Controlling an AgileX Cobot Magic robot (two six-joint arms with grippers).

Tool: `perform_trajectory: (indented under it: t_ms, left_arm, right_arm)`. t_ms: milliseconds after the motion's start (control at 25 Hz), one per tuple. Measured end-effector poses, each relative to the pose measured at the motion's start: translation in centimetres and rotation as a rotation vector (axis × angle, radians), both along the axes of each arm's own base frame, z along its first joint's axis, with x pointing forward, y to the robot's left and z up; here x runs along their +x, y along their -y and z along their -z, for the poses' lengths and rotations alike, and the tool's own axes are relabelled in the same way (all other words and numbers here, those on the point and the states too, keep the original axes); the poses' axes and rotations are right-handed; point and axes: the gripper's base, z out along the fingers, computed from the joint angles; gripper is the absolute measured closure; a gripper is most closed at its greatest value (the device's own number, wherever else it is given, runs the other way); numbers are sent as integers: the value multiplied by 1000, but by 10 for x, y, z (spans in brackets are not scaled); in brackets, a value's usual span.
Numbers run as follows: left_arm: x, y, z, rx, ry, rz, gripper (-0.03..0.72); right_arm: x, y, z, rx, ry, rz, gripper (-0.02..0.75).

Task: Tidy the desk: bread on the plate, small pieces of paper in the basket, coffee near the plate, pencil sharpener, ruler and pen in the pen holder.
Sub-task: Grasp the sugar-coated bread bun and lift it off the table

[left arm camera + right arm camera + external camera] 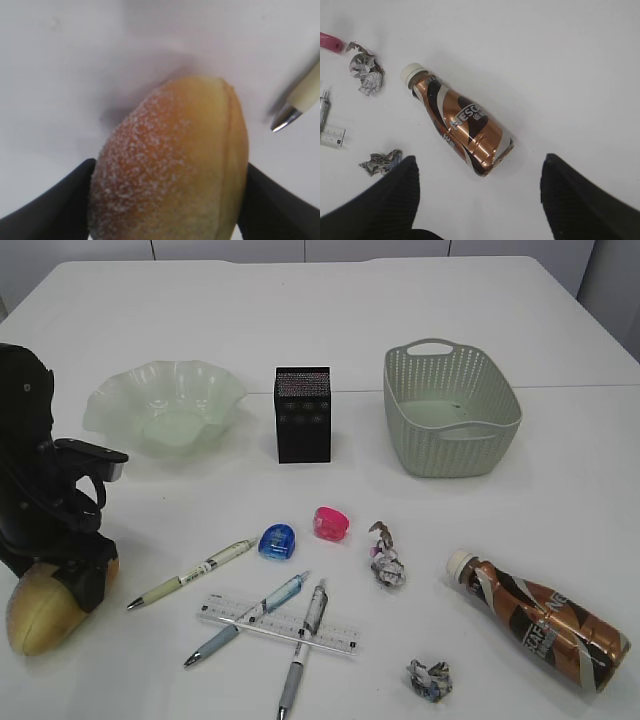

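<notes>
White desk (300,330). At upper left, a translucent pale-green plate (165,405); centre, a black pen holder (302,415) with a dotted pattern; upper right, a sage-green basket (450,410) with perforated sides. Lower left, golden-brown bread (170,160) dusted pale. Mid-frame, one blue (277,541) and one pink sharpener (330,523). Lower right, a brown coffee bottle (460,125), cream cap, swirled brown-and-white label.

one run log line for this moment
left gripper: around bread, on desk | right gripper: open over lying coffee | plate: empty
</notes>
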Motion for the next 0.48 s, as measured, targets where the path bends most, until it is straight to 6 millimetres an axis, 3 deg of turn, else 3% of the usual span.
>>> perform_trajectory:
  t_ms: [160, 360, 480]
  left_arm:
    - [0, -1, 2, 8, -4, 6, 133]
    - [1, -1, 1, 20, 2, -18, 288]
    - [1, -1, 1, 23, -1, -34, 322]
  right_arm:
    - [0, 0, 0, 0, 0, 0, 186]
    - [0, 2, 0, -22, 2, -2, 186]
    - [2, 3, -1, -39, 24, -2, 186]
